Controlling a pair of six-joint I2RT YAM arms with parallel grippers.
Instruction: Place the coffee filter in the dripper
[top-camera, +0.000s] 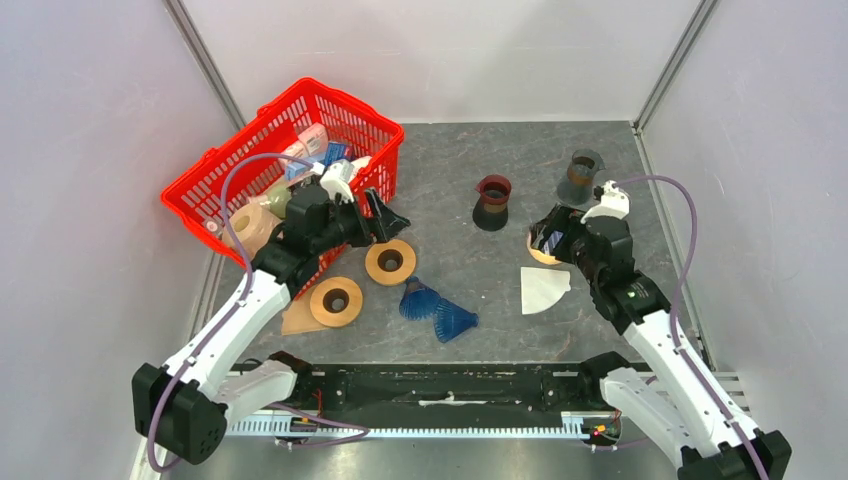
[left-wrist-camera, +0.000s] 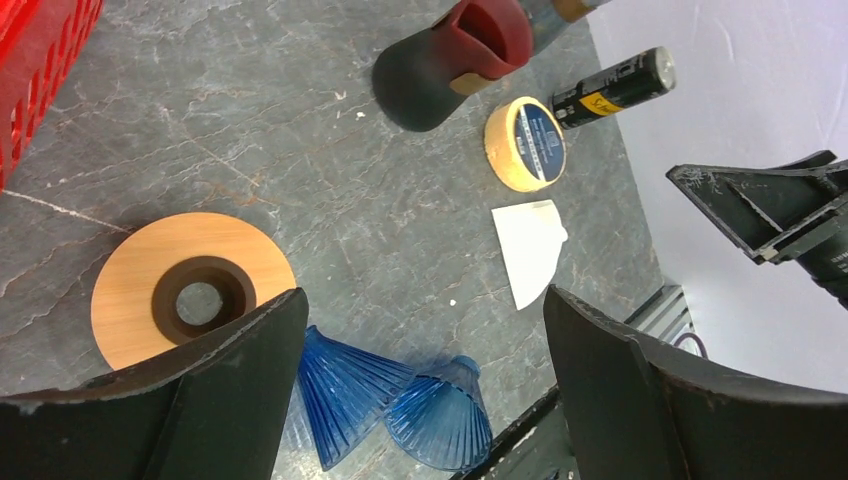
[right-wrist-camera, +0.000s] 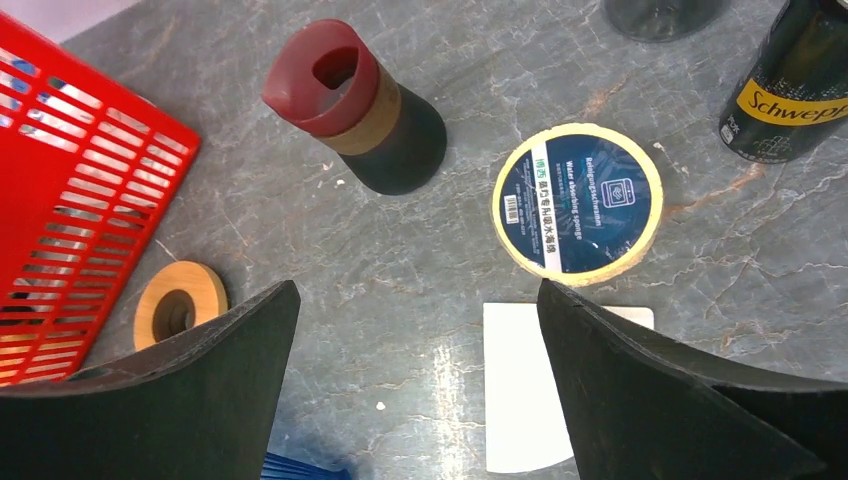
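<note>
Coffee filter (top-camera: 543, 289) — flat, near right hand (top-camera: 549, 240)

From above, the right gripper (top-camera: 550, 240) covers most of the sponge (top-camera: 538, 259) near the desk's right edge. In the right wrist view a finger (right-wrist-camera: 700, 420) hides much of the filter (right-wrist-camera: 520, 400). The can (right-wrist-camera: 790, 90) and glass (right-wrist-camera: 660, 12) run off the top edge, and only a sliver of dripper (right-wrist-camera: 300, 466) shows at the bottom. The contents of the basket (top-camera: 238, 135) include pink and blue packets.
</note>
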